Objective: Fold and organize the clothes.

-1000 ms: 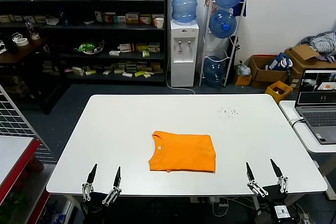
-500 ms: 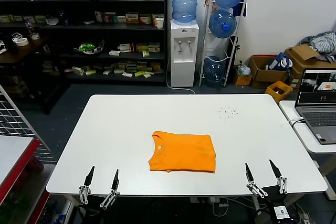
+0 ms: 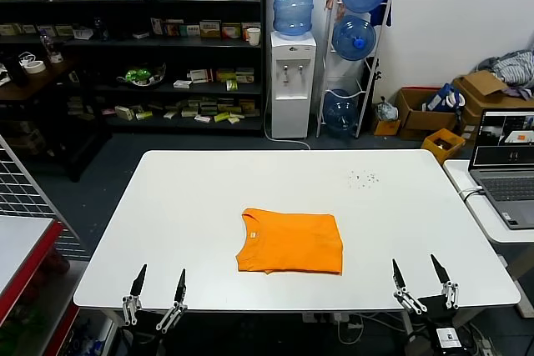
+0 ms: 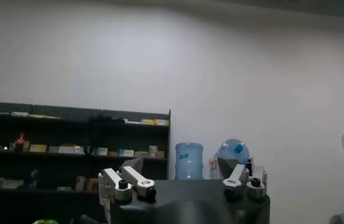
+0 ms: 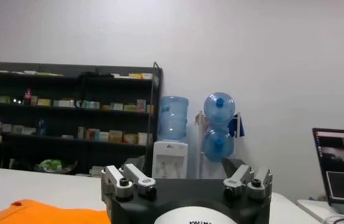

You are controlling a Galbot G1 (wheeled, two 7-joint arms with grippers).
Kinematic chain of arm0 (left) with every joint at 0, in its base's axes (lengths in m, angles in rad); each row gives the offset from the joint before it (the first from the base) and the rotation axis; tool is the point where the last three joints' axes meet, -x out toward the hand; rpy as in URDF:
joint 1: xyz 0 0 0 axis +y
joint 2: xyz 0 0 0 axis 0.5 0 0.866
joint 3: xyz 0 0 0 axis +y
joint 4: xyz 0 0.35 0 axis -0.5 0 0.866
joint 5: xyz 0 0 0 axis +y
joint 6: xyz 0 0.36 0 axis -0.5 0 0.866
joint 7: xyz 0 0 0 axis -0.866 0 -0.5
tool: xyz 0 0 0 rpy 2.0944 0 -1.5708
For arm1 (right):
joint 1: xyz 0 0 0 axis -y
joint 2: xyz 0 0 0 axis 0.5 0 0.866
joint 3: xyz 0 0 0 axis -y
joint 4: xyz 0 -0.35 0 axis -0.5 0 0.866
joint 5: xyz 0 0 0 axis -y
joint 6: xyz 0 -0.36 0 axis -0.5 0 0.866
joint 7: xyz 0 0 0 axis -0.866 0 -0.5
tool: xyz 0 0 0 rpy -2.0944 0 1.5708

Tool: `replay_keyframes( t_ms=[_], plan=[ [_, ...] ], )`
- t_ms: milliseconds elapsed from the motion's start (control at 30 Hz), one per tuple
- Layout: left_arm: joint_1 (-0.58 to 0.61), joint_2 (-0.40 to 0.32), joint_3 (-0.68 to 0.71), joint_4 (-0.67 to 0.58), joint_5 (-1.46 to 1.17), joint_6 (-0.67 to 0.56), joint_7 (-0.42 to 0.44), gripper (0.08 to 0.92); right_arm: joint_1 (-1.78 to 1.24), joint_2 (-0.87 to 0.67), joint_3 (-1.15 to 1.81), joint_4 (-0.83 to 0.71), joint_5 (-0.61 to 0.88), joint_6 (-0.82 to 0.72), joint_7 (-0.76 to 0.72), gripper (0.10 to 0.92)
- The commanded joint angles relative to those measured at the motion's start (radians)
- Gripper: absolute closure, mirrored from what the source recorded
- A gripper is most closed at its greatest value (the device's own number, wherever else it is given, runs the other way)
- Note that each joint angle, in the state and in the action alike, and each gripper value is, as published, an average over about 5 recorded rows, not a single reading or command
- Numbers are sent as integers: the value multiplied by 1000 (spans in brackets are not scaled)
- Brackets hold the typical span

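The folded orange T-shirt (image 3: 290,242) lies flat mid-table (image 3: 209,198), long axis running left to right, its neckline toward the robot's left. The left gripper (image 3: 156,286) and right gripper (image 3: 415,275) sit at the near edge, fingers spread and empty.

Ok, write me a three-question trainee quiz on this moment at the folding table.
1. True or false: the orange T-shirt lies folded on the white table.
2. Which gripper touches the shirt? A) left gripper B) right gripper C) neither
3. Fill in: both grippers sit at the table's ____ edge, jaws open.

Key: 1 true. 2 C. 3 near.
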Motion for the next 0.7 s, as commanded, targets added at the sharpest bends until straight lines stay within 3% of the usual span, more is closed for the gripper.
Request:
replay_keyframes(
  t_ms=[33, 700],
  plan=[
    [3, -2, -5, -4, -4, -4, 0, 177, 5, 3, 15, -6, -8, -3, 23, 203],
    [-2, -3, -11, -2, -2, -2, 1, 177, 9, 8, 1, -7, -10, -9, 28, 203]
  ],
)
